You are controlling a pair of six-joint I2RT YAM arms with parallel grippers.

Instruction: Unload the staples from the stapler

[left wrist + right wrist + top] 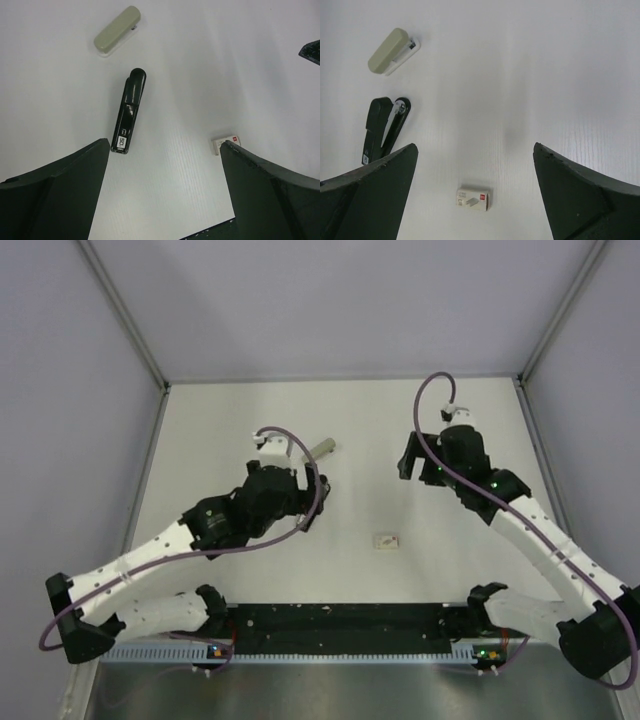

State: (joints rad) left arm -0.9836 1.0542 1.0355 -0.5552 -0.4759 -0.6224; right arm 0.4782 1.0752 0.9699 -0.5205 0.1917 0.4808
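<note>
Left arm first: it reaches from its base at the near left corner diagonally in towards the middle of the table (215, 420), elbow bent low and wrist tipped down so the camera looks at the surface. The left end effector (165, 150) is spread wide with nothing between its fingers, and it hangs above the table. The stapler (129, 112) lies flat just ahead of it. Its labelled end sits right off the tip of the finger on the left of the wrist view, and its rounded end points away. Further out past the stapler is a pale olive stapler-shaped bar (117, 31), apart from it. A small beige box with a red mark (227, 143) peeks out by the tip of the other finger.

Right arm: it comes up from the near right corner, folds at the elbow and angles back in towards the centre, wrist pitched down too. The right end effector (475, 150) is also wide apart and holding nothing. From its camera the black stapler is off to the left, just beyond the left-hand finger, and looks slightly hinged apart at its rounded end. The olive bar is further out, and the beige box lies between the two fingers.
</note>
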